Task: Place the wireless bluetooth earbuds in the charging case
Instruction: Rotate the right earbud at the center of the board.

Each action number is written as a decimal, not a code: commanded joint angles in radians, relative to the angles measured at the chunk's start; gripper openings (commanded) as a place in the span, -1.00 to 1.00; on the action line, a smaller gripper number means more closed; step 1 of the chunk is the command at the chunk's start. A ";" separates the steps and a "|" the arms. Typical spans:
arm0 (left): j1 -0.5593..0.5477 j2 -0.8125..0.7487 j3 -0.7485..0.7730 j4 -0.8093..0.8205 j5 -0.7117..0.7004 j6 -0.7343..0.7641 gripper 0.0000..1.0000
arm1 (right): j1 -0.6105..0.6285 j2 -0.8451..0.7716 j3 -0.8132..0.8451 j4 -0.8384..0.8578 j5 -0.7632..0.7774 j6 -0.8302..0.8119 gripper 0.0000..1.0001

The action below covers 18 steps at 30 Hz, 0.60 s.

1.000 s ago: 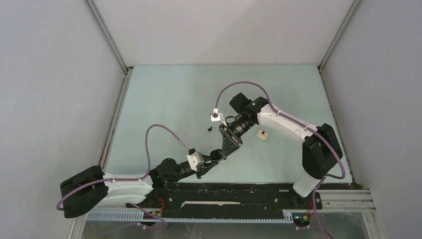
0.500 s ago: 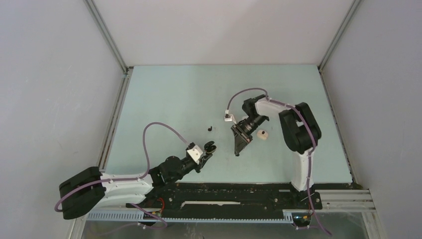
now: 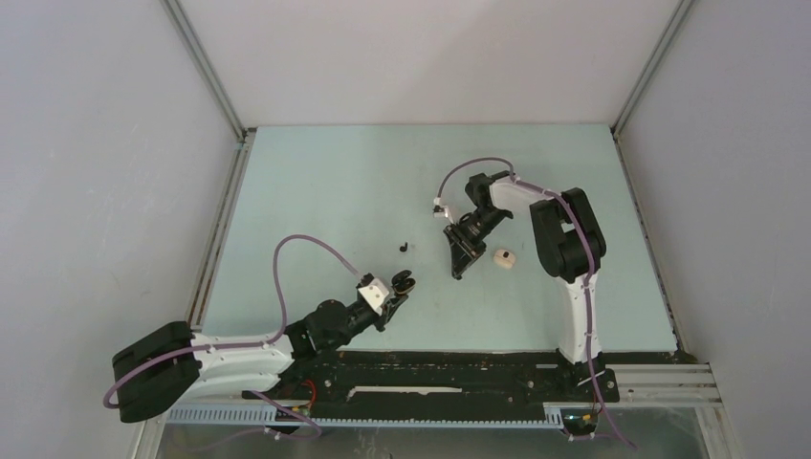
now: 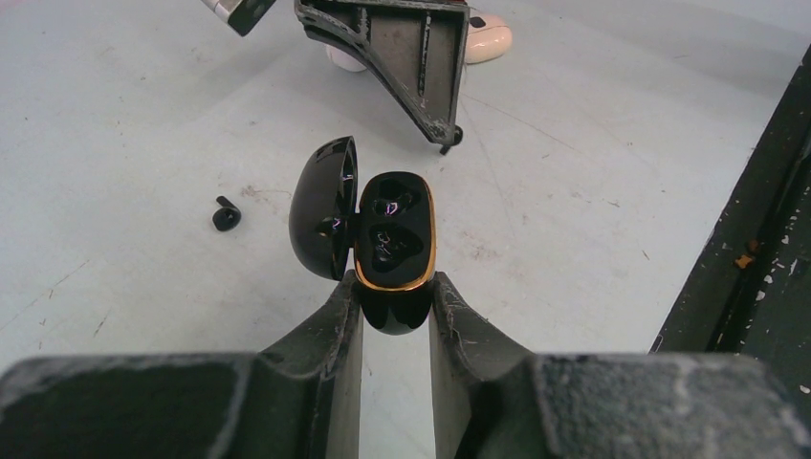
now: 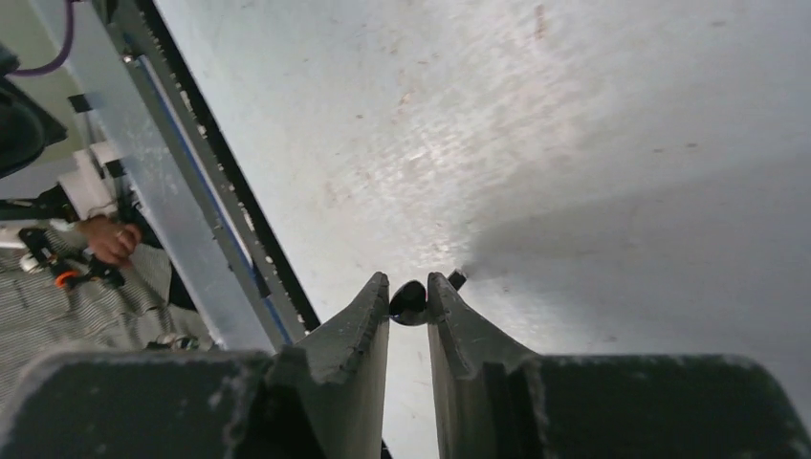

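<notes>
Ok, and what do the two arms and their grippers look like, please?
The left arm and the right arm have white shells with black joint housings. A thin purple cable loops out near each wrist. The left gripper and the right gripper each have two dark, tapering fingers, scuffed along the edges.

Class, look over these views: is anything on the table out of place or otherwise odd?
One black earbud lies loose on the table, apart from the open black charging case that the left hand holds. It belongs in the case. Nothing looks spilled or damaged.
</notes>
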 commanded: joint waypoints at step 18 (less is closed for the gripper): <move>0.005 -0.018 0.003 0.044 0.016 0.006 -1.00 | 0.012 -0.328 -0.168 0.255 0.272 0.041 -0.36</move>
